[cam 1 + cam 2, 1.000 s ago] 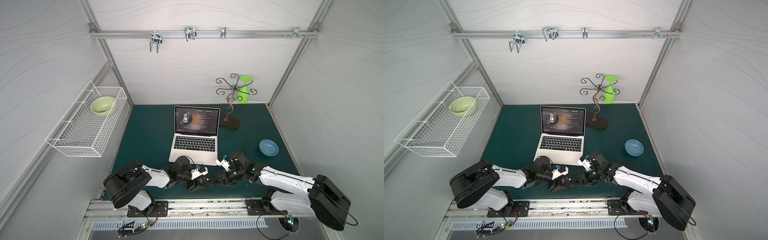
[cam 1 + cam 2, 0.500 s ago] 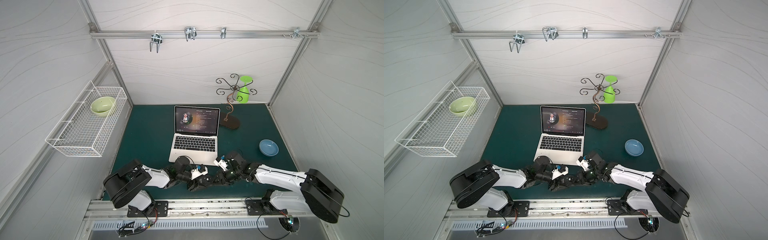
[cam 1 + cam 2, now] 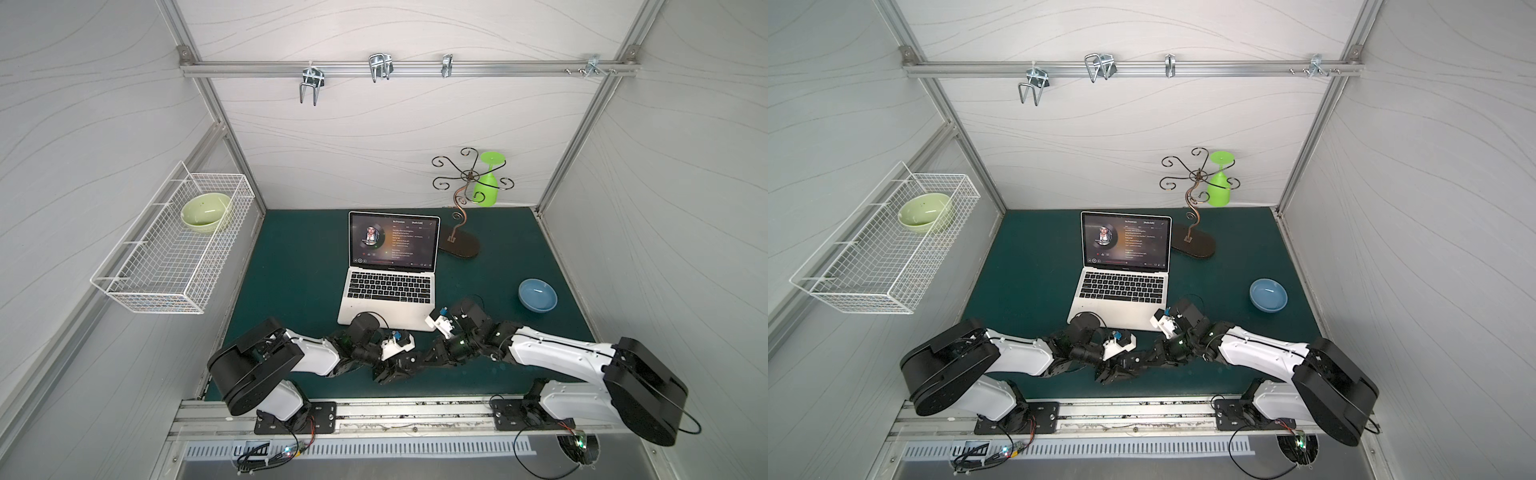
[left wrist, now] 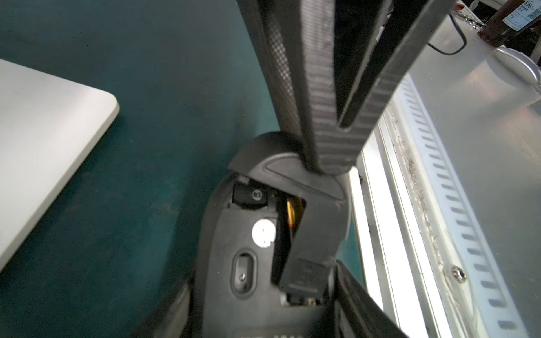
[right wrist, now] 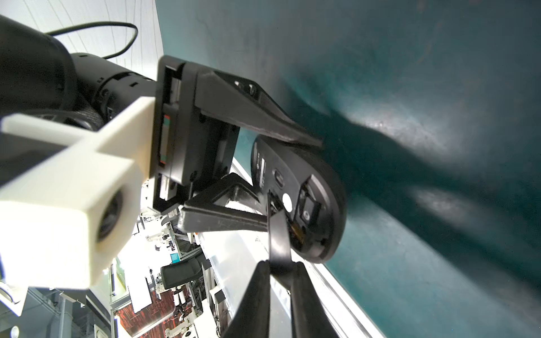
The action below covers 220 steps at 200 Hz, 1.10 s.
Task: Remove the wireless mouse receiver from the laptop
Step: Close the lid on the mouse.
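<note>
Showing in both top views the open laptop [image 3: 388, 286] [image 3: 1121, 286] mid-mat [image 3: 291, 257], grips unclear | left wrist: right gripper [image 4: 333, 164] pinching the lifted cover [image 4: 316, 222] of the mouse [image 4: 234, 234] | right wrist: left gripper [image 5: 294, 183] clamped on the upturned mouse | green mat, white walls [image 3: 374, 145], wire basket [image 3: 174, 266]

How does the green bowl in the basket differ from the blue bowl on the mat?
The green bowl is pale green, the blue bowl light blue. The green bowl sits in the white wire basket on the wall; the blue bowl rests on the teal mat. Both are round and look empty.
</note>
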Motion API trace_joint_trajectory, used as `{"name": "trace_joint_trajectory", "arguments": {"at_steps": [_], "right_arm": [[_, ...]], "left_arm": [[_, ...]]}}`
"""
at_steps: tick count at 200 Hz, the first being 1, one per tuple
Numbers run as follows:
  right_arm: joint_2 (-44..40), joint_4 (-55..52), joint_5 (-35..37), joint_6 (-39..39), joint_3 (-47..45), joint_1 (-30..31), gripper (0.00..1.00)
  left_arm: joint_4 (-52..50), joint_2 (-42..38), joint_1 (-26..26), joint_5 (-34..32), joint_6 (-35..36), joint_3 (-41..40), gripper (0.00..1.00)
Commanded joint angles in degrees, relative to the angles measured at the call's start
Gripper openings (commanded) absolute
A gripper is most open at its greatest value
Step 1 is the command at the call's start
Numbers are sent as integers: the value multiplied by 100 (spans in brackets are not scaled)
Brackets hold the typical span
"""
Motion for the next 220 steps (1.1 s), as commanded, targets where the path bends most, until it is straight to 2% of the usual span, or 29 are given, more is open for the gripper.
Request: {"name": "trace_joint_trajectory", "arguments": {"at_steps": [1, 56, 64, 78, 117, 165, 188, 220], "right_arm": [[89, -121, 51, -130, 80, 13, 17], [219, -26, 56, -150, -35, 11, 20], [197, -37, 80, -156, -65, 19, 25], [176, -62, 109, -159, -81, 19, 39], [64, -247, 155, -218, -5, 15, 51], [-290, -829, 421, -397, 139, 18, 77], [-389, -997, 540, -500, 148, -1, 83], [-177, -596, 258, -523, 45, -66, 79]], "left_arm": [[492, -67, -30, 216, 54, 152, 0], [658, -158, -27, 102, -7, 61, 0], [675, -159, -27, 102, -13, 55, 0], [679, -149, -22, 101, -16, 54, 0], [679, -141, -16, 102, -12, 57, 0], [684, -157, -16, 91, -9, 46, 0], [716, -174, -23, 109, -18, 28, 0], [807, -219, -17, 137, -43, -24, 0]]}}
